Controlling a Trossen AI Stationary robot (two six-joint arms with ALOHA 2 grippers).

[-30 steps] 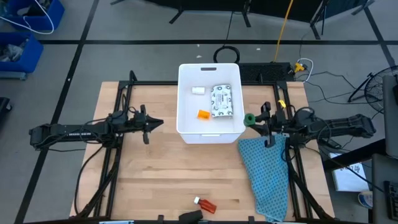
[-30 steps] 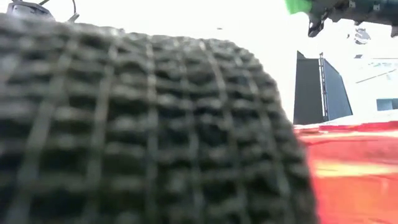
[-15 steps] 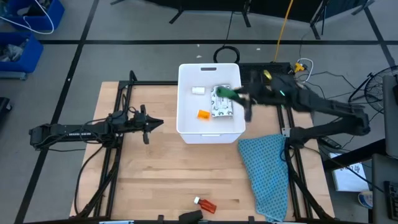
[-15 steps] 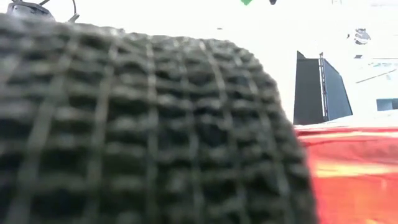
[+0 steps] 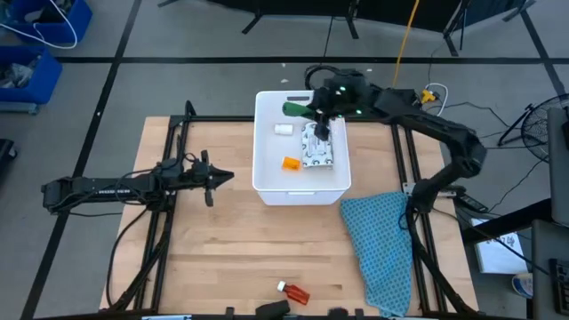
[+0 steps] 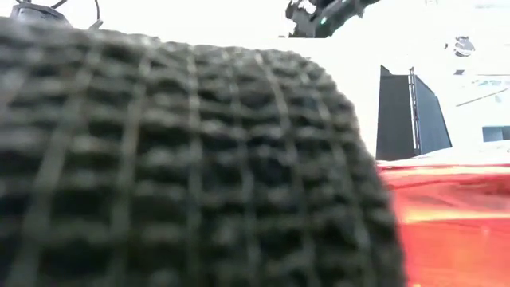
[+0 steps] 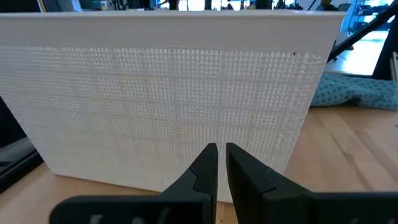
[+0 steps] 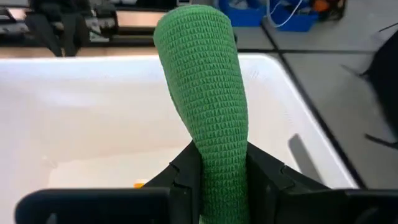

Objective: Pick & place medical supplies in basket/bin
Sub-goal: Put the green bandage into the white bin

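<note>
My right gripper point(image 5: 313, 110) is above the far part of the white bin point(image 5: 263, 169), shut on a green stick-shaped roll point(image 5: 296, 108); the roll also shows in the right wrist view point(image 8: 202, 87). In the bin lie a white bottle point(image 5: 284, 130), an orange bottle point(image 5: 291, 164) and a flat white speckled packet point(image 5: 317, 147). An orange-red bottle point(image 5: 294, 292) and a black oblong piece point(image 5: 274, 308) lie at the table's near edge. My left gripper point(image 5: 220, 178) is shut and empty, left of the bin, whose wall point(image 7: 161, 99) fills its wrist view. My right gripper pinches the green roll's near end point(image 8: 217, 165) between its two fingers point(image 8: 181, 174). The fingers come from the table's right, slanting down. The roll runs along them and sticks out past their tips toward the left. It is lifted clear above the bin.
A teal-blue cloth point(image 5: 382, 249) lies at the table's right, running to the near edge. In the low view the black piece point(image 6: 191, 159) and the orange-red bottle point(image 6: 454, 223) fill nearly the whole picture. Bare wood lies between the bin and the near edge.
My right gripper has carried the green roll from beside the bin's right wall toward the table's far left. It now stands over the bin's far part. The roll has stayed in its fingers, pointing left.
</note>
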